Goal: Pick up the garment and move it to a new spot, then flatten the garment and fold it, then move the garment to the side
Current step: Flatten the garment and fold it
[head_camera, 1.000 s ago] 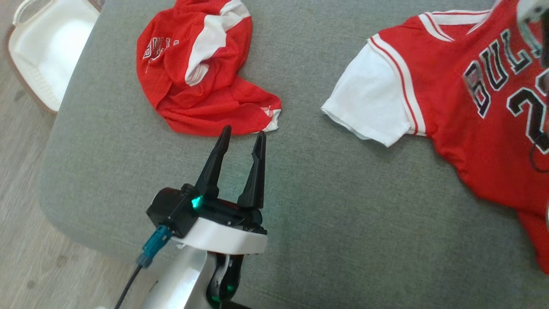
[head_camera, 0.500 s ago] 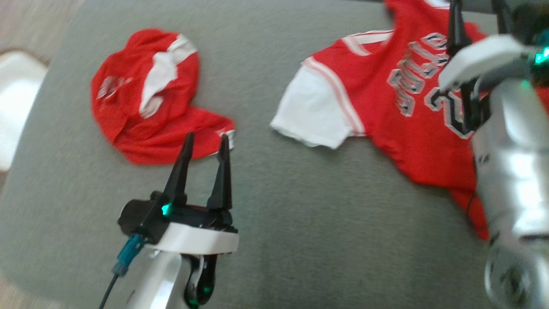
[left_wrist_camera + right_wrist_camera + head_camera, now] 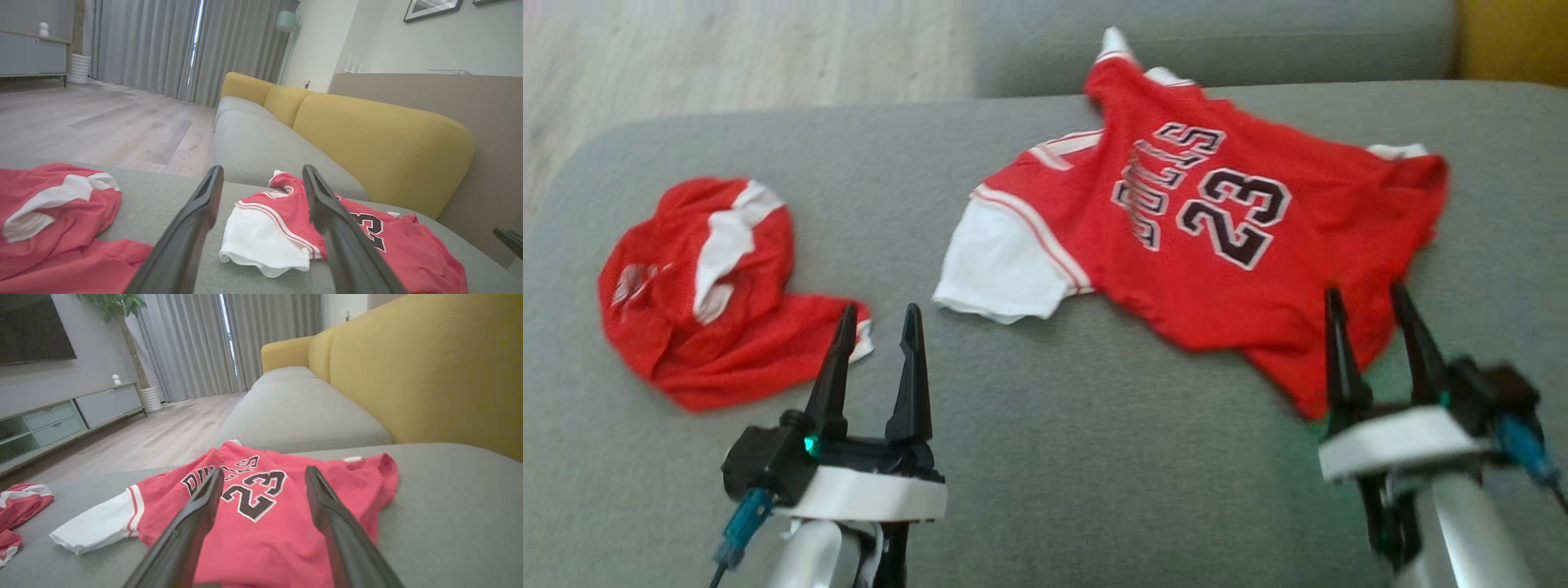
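In the middle of the head view, a red short-sleeved jersey with white sleeves and black "23" lettering (image 3: pixel 1217 237) lies face up on the grey fabric sofa seat (image 3: pixel 1054 457). It is mostly spread out, but rumpled at its right edge and at the collar end near the top of the frame. At the left of the frame a crumpled red-and-white mesh garment (image 3: pixel 711 294) sits in a heap, well apart from the jersey. The left gripper (image 3: pixel 880 314) rises from the lower left with its fingers spread and empty, its tips just beside the heap's near edge. The right gripper (image 3: pixel 1365 294) rises from the lower right, also spread and holding nothing. Its tips overlap the jersey's lower hem in the picture, but the slight blur hides whether they touch.

In the left wrist view, the jersey's white sleeve lies ahead between the parted fingers, with the heap at the lower left and a mustard-yellow sofa backrest (image 3: pixel 384 134) at the right. The arm seems aimed at that sleeve rather than at the heap.

In the right wrist view, the number sits between the parted fingers, low over the cloth. With one arm facing each side of it, the jersey is probably the garment meant. The pose suits gripping both sides to pull it flat, and folding has not yet begun.
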You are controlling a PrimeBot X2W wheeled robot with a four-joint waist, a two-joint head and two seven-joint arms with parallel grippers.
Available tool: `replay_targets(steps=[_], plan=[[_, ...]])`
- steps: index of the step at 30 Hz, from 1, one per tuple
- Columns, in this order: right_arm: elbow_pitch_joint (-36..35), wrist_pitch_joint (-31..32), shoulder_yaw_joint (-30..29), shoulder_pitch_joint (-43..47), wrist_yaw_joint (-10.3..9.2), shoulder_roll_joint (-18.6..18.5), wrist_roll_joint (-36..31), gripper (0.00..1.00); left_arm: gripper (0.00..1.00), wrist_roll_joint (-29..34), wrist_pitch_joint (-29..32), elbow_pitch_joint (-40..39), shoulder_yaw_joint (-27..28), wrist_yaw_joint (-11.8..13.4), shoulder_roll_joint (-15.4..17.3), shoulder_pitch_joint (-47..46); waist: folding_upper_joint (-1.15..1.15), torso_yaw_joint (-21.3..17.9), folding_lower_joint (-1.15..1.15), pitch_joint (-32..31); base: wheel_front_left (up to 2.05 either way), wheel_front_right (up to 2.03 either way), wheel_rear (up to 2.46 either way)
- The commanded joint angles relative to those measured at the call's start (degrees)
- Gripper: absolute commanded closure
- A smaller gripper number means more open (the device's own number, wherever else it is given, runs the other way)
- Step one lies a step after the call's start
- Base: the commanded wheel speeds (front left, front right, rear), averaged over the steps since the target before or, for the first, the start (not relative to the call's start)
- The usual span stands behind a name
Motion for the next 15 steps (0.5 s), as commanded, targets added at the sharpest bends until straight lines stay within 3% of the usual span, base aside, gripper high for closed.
replay_targets(steps=[1, 6, 15], plan=[[-2.6, -0.6, 1.2, -0.9, -0.04, 0.4, 0.9, 0.0, 0.0, 0.4, -0.4, -1.8, 2.3, -0.3, 0.2, -0.7, -0.01, -1.6, 0.02, -1.0, 0.0, 0.0, 0.0], [-5.7, -0.6, 0.7, 5.2, -0.04, 0.4, 1.4, 0.0, 0.0, 0.7, -0.4, -1.1, 2.7, -0.8, 0.2, 0.5, -0.01, -3.3, 0.02, -0.9, 0.0, 0.0, 0.0], [-6.3, -0.6, 0.6, 7.3, -0.04, 0.4, 0.8, 0.0, 0.0, 0.8, -0.4, -0.8, 2.1, -1.4, 0.2, 0.2, -0.01, -4.2, 0.02, 0.2, 0.0, 0.0, 0.0]])
